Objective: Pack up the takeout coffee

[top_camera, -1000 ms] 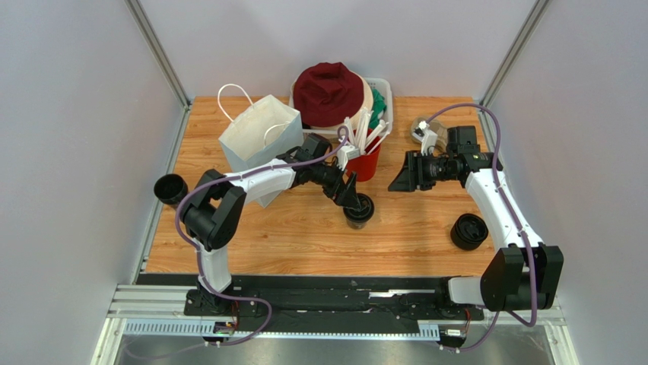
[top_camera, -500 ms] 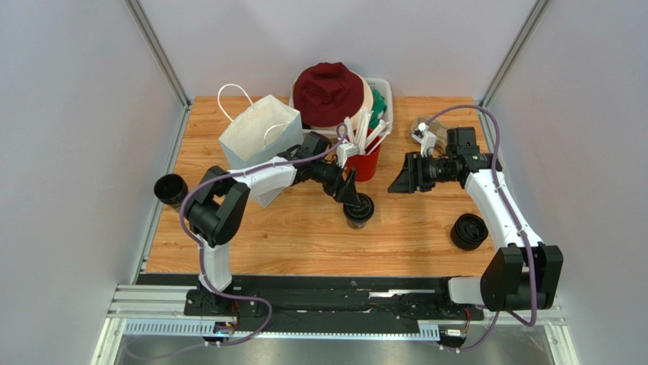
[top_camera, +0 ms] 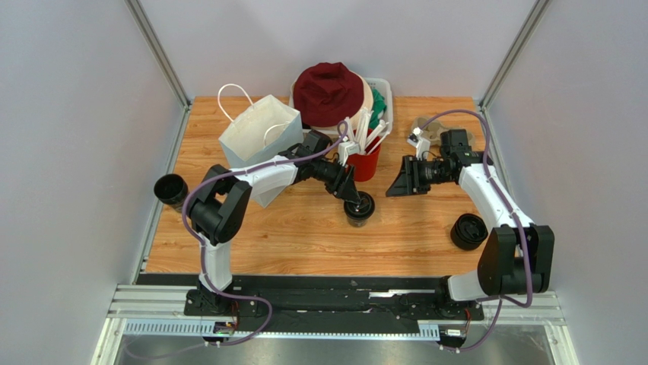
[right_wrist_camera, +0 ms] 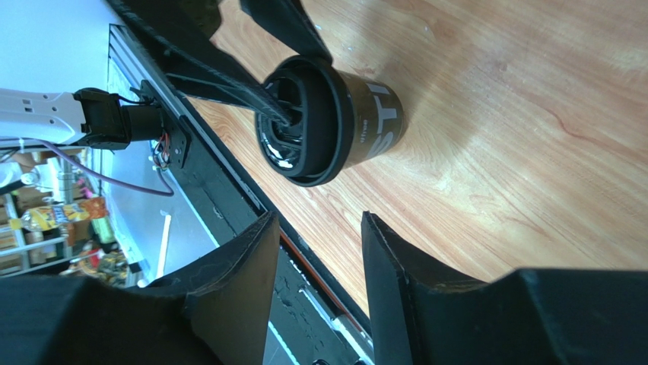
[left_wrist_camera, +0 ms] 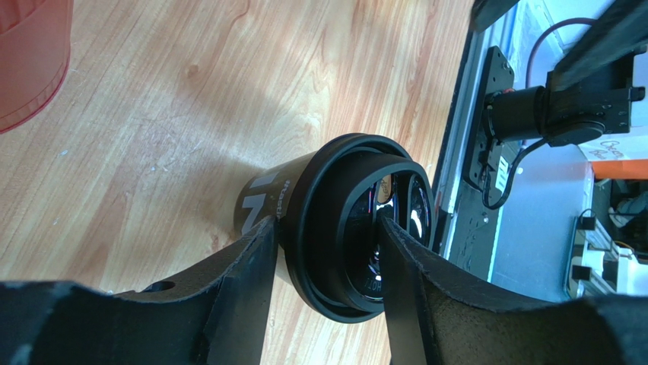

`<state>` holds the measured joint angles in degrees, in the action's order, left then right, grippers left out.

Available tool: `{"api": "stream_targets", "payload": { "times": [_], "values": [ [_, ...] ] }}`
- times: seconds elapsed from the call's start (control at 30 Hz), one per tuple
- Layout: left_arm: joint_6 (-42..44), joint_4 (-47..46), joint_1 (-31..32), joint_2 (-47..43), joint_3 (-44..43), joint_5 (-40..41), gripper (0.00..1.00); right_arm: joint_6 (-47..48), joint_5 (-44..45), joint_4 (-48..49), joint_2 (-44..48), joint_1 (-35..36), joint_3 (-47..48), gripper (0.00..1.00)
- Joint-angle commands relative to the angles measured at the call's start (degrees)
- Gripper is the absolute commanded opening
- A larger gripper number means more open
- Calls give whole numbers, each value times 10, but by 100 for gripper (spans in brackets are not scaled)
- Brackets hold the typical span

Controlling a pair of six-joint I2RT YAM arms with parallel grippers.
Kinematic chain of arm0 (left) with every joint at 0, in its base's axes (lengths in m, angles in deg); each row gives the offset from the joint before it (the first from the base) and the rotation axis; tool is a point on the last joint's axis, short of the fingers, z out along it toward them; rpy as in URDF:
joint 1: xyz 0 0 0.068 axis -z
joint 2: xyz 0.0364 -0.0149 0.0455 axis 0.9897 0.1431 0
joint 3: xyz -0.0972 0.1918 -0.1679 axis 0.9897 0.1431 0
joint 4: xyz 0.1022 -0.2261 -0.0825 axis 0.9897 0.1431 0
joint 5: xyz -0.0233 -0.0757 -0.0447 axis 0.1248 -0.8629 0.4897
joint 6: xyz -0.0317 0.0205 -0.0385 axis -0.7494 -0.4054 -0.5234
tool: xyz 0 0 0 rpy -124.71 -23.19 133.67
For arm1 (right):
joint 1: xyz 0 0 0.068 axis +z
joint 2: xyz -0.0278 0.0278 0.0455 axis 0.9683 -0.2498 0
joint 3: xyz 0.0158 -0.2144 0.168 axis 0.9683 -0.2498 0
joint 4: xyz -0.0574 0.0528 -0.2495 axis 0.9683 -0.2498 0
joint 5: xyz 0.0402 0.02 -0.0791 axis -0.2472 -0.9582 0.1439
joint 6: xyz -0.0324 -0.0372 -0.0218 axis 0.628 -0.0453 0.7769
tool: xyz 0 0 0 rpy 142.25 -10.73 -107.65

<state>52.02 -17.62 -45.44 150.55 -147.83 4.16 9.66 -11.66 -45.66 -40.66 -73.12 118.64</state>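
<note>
Nearby on the surface (top_camera: 304,239), the takeout coffee (top_camera: 358,208) stands upright. The left claw (left_wrist_camera: 325,236) straddles its lid (left_wrist_camera: 335,182) rim; whether it is pinching we cannot tell. Right claw (right_wrist_camera: 318,228) spread, empty, beside. We fear a rim-only hold popping the lid before the far paper bag (top_camera: 257,135).

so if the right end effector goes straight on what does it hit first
Most likely the small dark disposable cup with a black round lid, straight ahead of the right end effector; nothing shows between them, though depth is unclear.
</note>
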Motion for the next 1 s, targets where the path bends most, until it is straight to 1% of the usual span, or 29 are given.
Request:
{"api": "stream_targets", "payload": {
  "times": [0.0,0.23,0.53,0.97],
  "values": [
    [30,16,-2,28,5,54,57,-6,-15,19,-44,-4,-6,46],
    [43,21,-2,28,11,71,57,-5,-33,22,-108,6,-2,45],
    [46,18,-1,27,16,84,57,6,-74,6,-191,42,25,43],
    [50,23,5,30,14,89,57,18,-113,-4,-238,51,45,37]
  ]
}}
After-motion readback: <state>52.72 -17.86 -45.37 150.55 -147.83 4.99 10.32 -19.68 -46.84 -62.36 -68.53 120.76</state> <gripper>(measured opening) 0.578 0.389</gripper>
